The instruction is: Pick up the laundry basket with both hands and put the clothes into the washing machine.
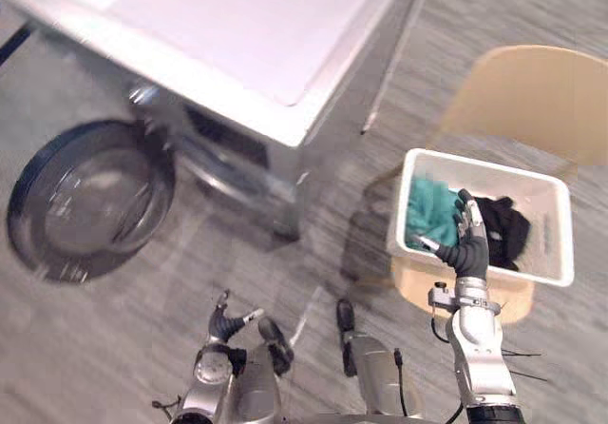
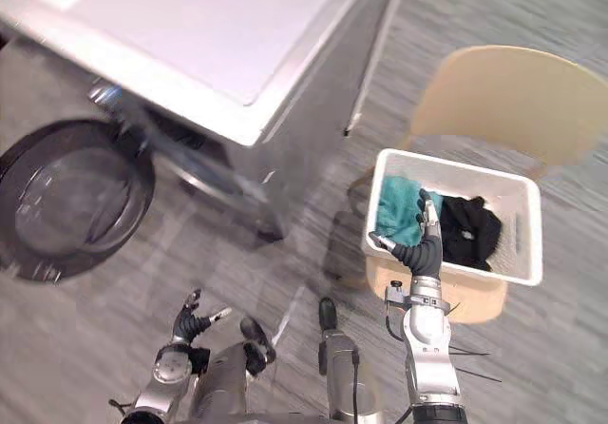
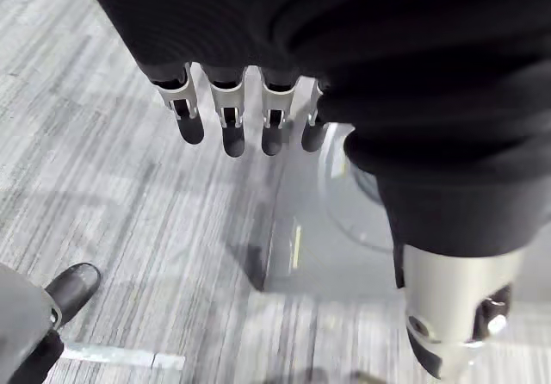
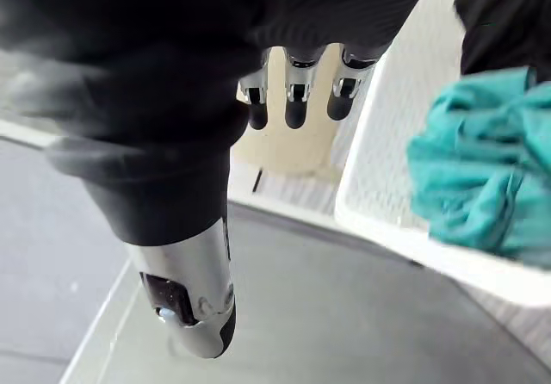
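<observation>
Lying lengthwise left-right, laundry basket [image 1: 551, 226], right hand [image 1: 467, 250] over rim

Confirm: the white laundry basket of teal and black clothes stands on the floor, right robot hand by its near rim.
Wrong: the left eye view shows the laundry basket standing on a light wooden chair, not the floor. It does hold teal clothes and black clothes, with the right robot hand by its near rim.
</observation>
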You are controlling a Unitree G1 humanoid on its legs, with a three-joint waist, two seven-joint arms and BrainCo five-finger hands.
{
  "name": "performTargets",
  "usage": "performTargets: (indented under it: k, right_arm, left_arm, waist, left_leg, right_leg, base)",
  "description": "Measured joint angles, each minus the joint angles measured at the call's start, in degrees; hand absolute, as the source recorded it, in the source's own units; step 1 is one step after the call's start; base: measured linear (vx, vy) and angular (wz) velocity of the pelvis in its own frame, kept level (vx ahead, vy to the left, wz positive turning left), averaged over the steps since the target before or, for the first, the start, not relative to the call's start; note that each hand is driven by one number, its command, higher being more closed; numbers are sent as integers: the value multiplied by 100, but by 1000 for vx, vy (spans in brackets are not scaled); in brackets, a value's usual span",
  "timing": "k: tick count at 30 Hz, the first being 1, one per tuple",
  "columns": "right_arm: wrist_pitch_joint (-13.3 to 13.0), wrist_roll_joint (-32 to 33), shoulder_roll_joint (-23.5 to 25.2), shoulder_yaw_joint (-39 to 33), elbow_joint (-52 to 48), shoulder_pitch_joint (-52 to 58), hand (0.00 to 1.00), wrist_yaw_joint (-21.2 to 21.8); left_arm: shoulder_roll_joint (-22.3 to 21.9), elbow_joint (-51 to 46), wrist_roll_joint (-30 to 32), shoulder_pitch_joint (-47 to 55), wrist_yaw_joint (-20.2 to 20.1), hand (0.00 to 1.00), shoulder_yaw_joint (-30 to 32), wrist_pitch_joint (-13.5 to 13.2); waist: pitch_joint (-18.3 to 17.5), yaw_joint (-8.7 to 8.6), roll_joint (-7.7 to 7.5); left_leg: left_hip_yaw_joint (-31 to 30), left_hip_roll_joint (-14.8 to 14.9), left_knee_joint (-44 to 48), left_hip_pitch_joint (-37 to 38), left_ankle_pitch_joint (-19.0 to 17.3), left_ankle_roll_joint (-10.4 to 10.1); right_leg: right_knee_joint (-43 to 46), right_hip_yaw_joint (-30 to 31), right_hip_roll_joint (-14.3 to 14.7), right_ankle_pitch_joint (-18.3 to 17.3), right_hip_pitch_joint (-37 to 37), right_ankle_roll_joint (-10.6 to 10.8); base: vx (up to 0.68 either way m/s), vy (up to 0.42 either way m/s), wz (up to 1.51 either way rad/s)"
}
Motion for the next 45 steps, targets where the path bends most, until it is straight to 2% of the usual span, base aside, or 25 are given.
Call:
performTargets:
  k: [1,2,5,6,7,8,9,10,11,12,13,14,15,16,17,20,24,27,31,32,36,37,38,42,45]
  right_arm:
    - [19,-66,3,11,108,17,0,1]
    - [66,-94,4,10,141,69,0,0]
    - [136,-190,-43,73,141,94,0,3]
    - [137,-232,-103,131,146,137,0,4]
    - [137,-287,-177,197,196,137,0,4]
    - [147,-352,-302,303,320,130,0,17]
    - [152,-377,-364,366,359,138,0,18]
    - [162,-402,-375,378,387,131,0,15]
    - [170,-465,-460,384,450,97,0,17]
    - [172,-511,-487,391,510,70,0,22]
    - [199,-582,-549,420,646,44,0,33]
    - [238,-699,-605,483,827,10,0,43]
    - [255,-754,-682,501,900,2,0,47]
    - [292,-877,-814,569,992,-19,0,40]
    - [368,-1003,-794,688,1156,-68,0,53]
    - [374,-1260,-829,779,1322,-239,0,74]
    - [384,-1658,-1062,1307,2287,-1311,0,70]
    - [443,-1882,-1262,1664,3054,-2366,0,41]
    - [708,-2202,-1392,1869,4045,-3477,0,24]
    - [797,-2345,-1441,1873,4359,-3810,0,-16]
    - [1007,-2675,-1625,1873,5407,-4622,0,-213]
    - [1168,-2819,-1713,1873,5807,-4945,0,-251]
    - [1296,-2901,-1735,1873,6003,-5171,100,-273]
    - [1507,-3069,-1862,1873,6422,-5572,100,-453]
    - [1519,-3100,-1980,1876,6509,-5857,100,-587]
  left_arm:
    - [14,98,0,-3,-2,0,-2,3]
    - [18,214,2,-24,-8,0,4,8]
    - [-12,359,6,18,-70,0,47,28]
    - [-27,426,6,33,-112,0,57,27]
    - [-89,454,2,73,-118,0,58,29]
    - [-192,508,-2,118,-124,0,50,25]
    - [-245,539,-4,117,-130,0,46,21]
    - [-277,541,-3,119,-131,0,45,6]
    - [-292,542,-4,134,-130,0,47,-16]
    - [-277,538,-15,154,-129,0,56,-19]
    - [-235,515,-24,160,-123,0,56,-42]
    - [-204,514,-48,160,-122,0,52,-71]
    - [-204,516,-50,166,-122,0,50,-74]
    - [-226,534,-64,216,-128,0,50,-74]
    - [-165,546,-112,198,-114,0,50,-77]
    - [-44,597,-121,235,-116,0,58,-95]
    - [106,771,-118,243,-110,0,57,-91]
    - [104,765,-135,112,-105,0,69,-99]
    - [111,752,-306,-38,-85,0,74,-124]
    - [102,774,-390,-83,-82,0,64,-118]
    - [70,830,-554,-326,-76,0,40,-124]
    - [40,903,-657,-491,-69,0,20,-130]
    - [30,933,-753,-585,-37,0,-7,-137]
    - [-78,1004,-939,-888,60,0,-76,-138]
    - [-94,1004,-1033,-1039,116,0,-203,-158]
  waist:
    - [-73,-6,11]
    - [-114,-14,3]
    - [-125,-35,18]
    - [-144,-25,43]
    - [-163,-3,81]
    - [-177,-9,121]
    - [-180,-11,120]
    - [-184,11,114]
    - [-184,48,113]
    - [-185,55,115]
    - [-188,106,123]
    - [-209,175,160]
    - [-238,200,219]
    - [-310,252,426]
    - [-329,323,322]
    - [-333,341,304]
    - [-183,456,310]
    - [238,592,358]
    - [721,703,373]
    - [744,825,374]
    - [794,950,430]
    - [835,992,475]
    - [867,1000,505]
    - [964,1106,669]
    - [978,1123,694]
  left_leg:
    - [140,82,75,112,-56,-92]
    - [350,140,159,291,-79,-134]
    - [541,423,497,574,-78,-134]
    - [506,685,993,588,-78,-126]
    - [379,905,1434,554,-46,-47]
    - [-192,1101,2113,363,187,317]
    - [-761,1070,2470,144,212,405]
    - [-1146,934,2594,-13,55,286]
    - [-1777,616,2575,-306,-251,124]
    - [-2020,455,2455,-429,-339,108]
    - [-2382,138,1998,-602,-378,105]
    - [-2679,-143,1263,-674,-317,13]
    - [-2825,-237,827,-679,-174,-132]
    - [-3013,-322,143,-743,392,-157]
    - [-3009,-473,212,-663,391,-158]
    - [-3117,-771,146,-678,393,-151]
    - [-3209,-926,-24,-826,507,22]
    - [-3340,-925,-119,-1165,665,98]
    - [-3474,-1011,-410,-1382,931,149]
    - [-3499,-1032,-443,-1550,981,162]
    - [-3663,-1107,-538,-1895,1147,207]
    - [-3719,-1143,-640,-1995,1248,224]
    - [-3765,-1163,-671,-2092,1294,234]
    - [-3901,-1228,-819,-2308,1451,250]
    - [-3965,-1251,-1122,-2369,1640,230]
  right_leg:
    - [-6,-329,-46,67,87,-8]
    - [24,-220,19,178,161,195]
    - [171,212,218,86,135,187]
    - [257,385,329,-22,135,159]
    - [325,533,420,-74,142,110]
    - [329,741,514,-105,275,54]
    - [265,865,506,-114,385,42]
    - [209,963,473,-114,437,42]
    - [98,1112,403,-111,523,47]
    - [45,1162,372,-99,566,66]
    - [-12,1241,291,-61,626,127]
    - [-14,1283,231,-16,647,201]
    - [-21,1283,233,6,656,245]
    - [-35,1296,342,-6,679,379]
    - [-101,1374,237,-7,730,547]
    - [-373,1263,-29,73,913,704]
    - [-427,1146,-99,124,798,773]
    - [-279,1080,-80,153,429,736]
    - [-191,942,-125,188,151,695]
    - [-145,941,-140,207,-58,688]
    - [-143,807,-180,260,-339,657]
    - [-144,780,-195,279,-440,655]
    - [-146,754,-201,284,-519,652]
    - [-171,633,-222,316,-704,653]
    - [-219,604,-204,335,-850,626]
  base:
    - [186,-50,-135]
    - [170,-71,-102]
    - [135,-124,-105]
    - [140,-146,-94]
    - [203,-166,-116]
    - [178,-112,-93]
    - [154,-58,-73]
    - [127,2,-51]
    - [127,23,-44]
    - [144,58,-47]
    - [122,106,-44]
    - [110,132,-43]
    - [126,242,-45]
    - [152,244,-33]
    - [158,245,-19]
    - [93,151,30]
    - [-3,52,20]
    - [-107,-19,17]
    - [-84,-3,23]
    - [-47,15,4]
    - [-18,25,23]
    - [-13,27,23]
    - [-14,30,24]
    - [-10,14,18]
    - [-12,0,10]
